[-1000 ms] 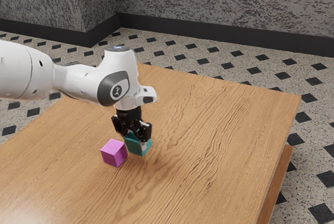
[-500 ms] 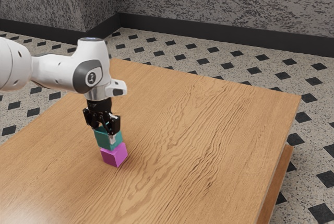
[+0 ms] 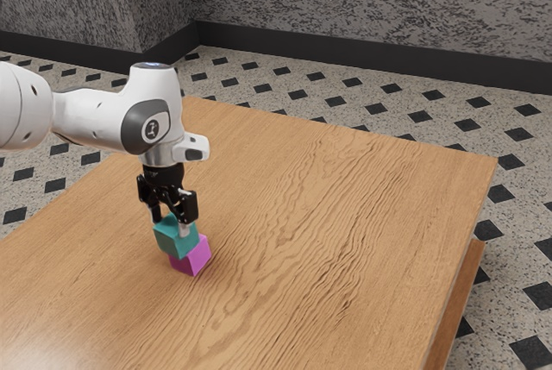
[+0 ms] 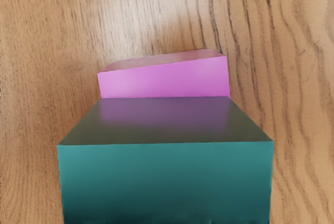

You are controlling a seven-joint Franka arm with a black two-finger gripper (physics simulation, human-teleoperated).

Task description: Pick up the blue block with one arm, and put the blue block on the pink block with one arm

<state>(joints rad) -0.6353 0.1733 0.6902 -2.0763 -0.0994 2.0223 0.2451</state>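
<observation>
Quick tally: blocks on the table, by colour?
Blue block: 1
Pink block: 1
Total: 2
</observation>
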